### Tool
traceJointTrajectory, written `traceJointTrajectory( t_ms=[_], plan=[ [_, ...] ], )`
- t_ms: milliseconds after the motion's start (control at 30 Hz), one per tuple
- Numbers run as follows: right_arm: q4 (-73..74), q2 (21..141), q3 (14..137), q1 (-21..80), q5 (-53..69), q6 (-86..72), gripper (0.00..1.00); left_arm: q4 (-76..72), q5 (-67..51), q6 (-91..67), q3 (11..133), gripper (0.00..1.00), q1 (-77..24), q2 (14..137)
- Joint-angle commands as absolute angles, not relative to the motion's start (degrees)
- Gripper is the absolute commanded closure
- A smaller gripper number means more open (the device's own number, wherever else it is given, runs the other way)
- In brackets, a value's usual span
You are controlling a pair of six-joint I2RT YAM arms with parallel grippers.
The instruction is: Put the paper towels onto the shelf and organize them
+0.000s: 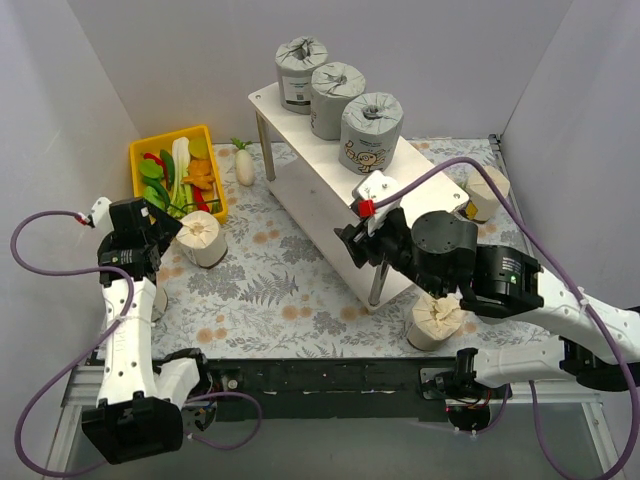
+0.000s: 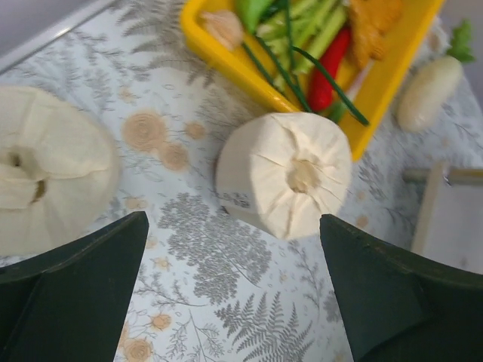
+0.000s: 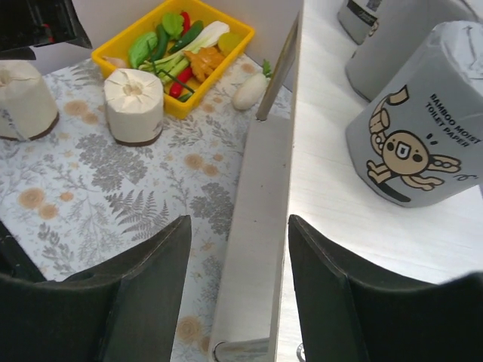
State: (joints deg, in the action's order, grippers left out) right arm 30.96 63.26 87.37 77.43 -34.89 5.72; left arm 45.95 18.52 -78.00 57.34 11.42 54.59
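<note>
Three grey paper towel rolls [image 1: 337, 98] stand in a row on the top board of the shelf [image 1: 310, 150]. The nearest one [image 3: 423, 136] has a cartoon label. Cream rolls stand on the mat: one [image 1: 203, 240] by the yellow bin, one [image 1: 436, 320] at the front right, one [image 1: 487, 192] right of the shelf. My left gripper [image 1: 160, 228] is open and hovers just short of the cream roll [image 2: 290, 172]; another cream roll [image 2: 45, 166] sits to its left. My right gripper [image 1: 356, 245] is open and empty, and its jaws [image 3: 240, 226] hover above the shelf's near edge [image 3: 332, 211].
A yellow bin [image 1: 140, 155] of vegetables stands at the back left, with a white radish [image 1: 245, 165] beside it. Grey walls close in the left, back and right sides. The shelf's metal legs [image 1: 378, 285] stand on the floral mat.
</note>
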Motion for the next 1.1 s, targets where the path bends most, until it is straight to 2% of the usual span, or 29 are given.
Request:
traceJointTrajectory(
  t_ms=[0, 100, 233, 400, 567, 633, 833, 933, 1067],
  plan=[
    [25.6, 64.9, 91.5, 77.7, -45.0, 12.9, 0.38, 39.6, -0.9, -71.8, 55.9, 0.02, 11.5, 49.0],
    [24.3, 66.3, 94.7, 74.7, -49.5, 15.3, 0.38, 36.3, -8.8, -70.9, 53.1, 0.02, 10.4, 44.8],
    [29.2, 68.9, 101.8, 60.4, -43.3, 10.4, 0.39, 33.4, -13.4, -68.8, 49.7, 0.02, 7.9, 42.3],
    [31.9, 70.8, 105.0, 47.3, -42.4, 6.2, 0.39, 31.3, -15.3, -67.4, 47.5, 0.02, 3.9, 39.6],
    [40.5, 71.8, 104.5, 26.8, -36.4, -6.3, 0.38, 29.3, -12.2, -66.0, 43.6, 0.02, -1.2, 37.4],
    [42.8, 71.1, 102.8, 17.7, -32.2, -9.7, 0.38, 27.8, -12.8, -65.5, 42.9, 0.02, -2.5, 36.7],
    [43.5, 66.3, 90.6, 2.5, -31.9, -16.4, 0.36, 23.7, -16.2, -66.0, 38.1, 0.02, -3.7, 32.8],
    [43.5, 63.4, 82.7, -4.1, -29.7, -19.2, 0.36, 24.8, -13.6, -66.3, 38.6, 0.02, -4.7, 31.9],
    [41.8, 59.8, 72.6, -6.9, -28.2, -22.3, 0.35, 25.0, -13.0, -66.4, 38.6, 0.02, -5.3, 32.1]
  ],
)
